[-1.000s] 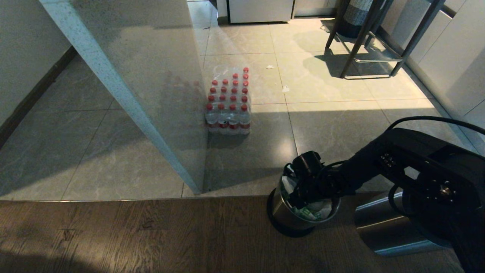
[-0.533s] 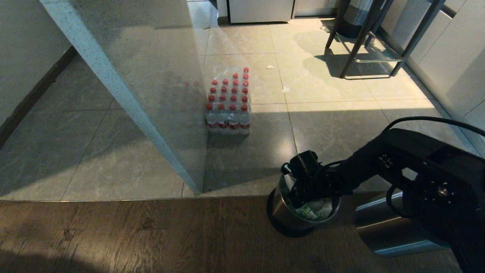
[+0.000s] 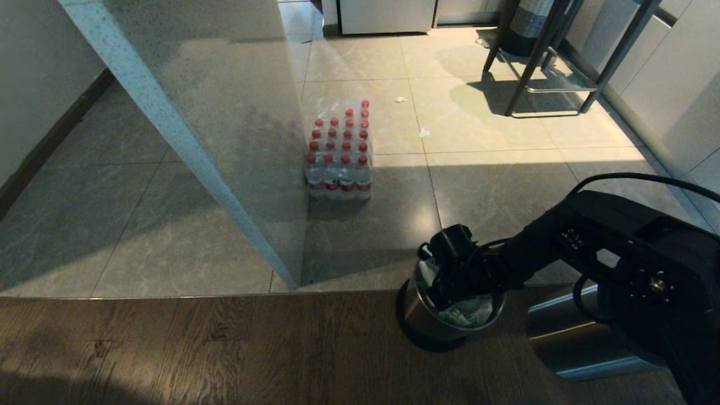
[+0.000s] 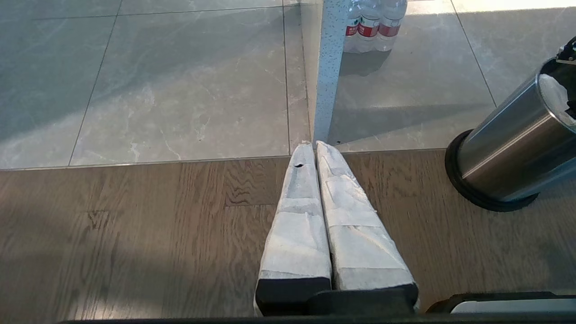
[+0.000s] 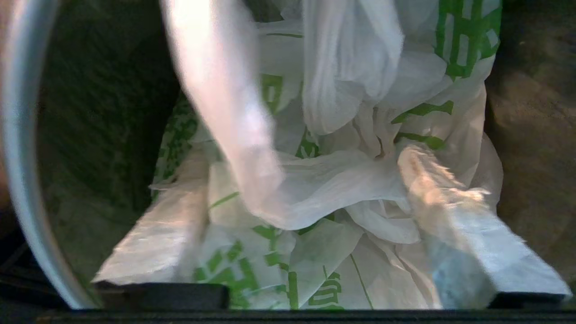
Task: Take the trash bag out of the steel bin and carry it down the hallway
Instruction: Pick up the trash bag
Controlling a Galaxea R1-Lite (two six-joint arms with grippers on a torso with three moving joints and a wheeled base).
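Right claw (image 5: 292, 211) spread open inside steel bin (image 3: 427, 320), straddling crumpled trash bag (image 5: 342, 148) lying within; risk of pinching only thin film, tearing or slipping on lift.

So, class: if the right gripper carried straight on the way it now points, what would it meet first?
Probably the trash bag: the right gripper points down into the steel bin, open fingers either side of the crumpled plastic.
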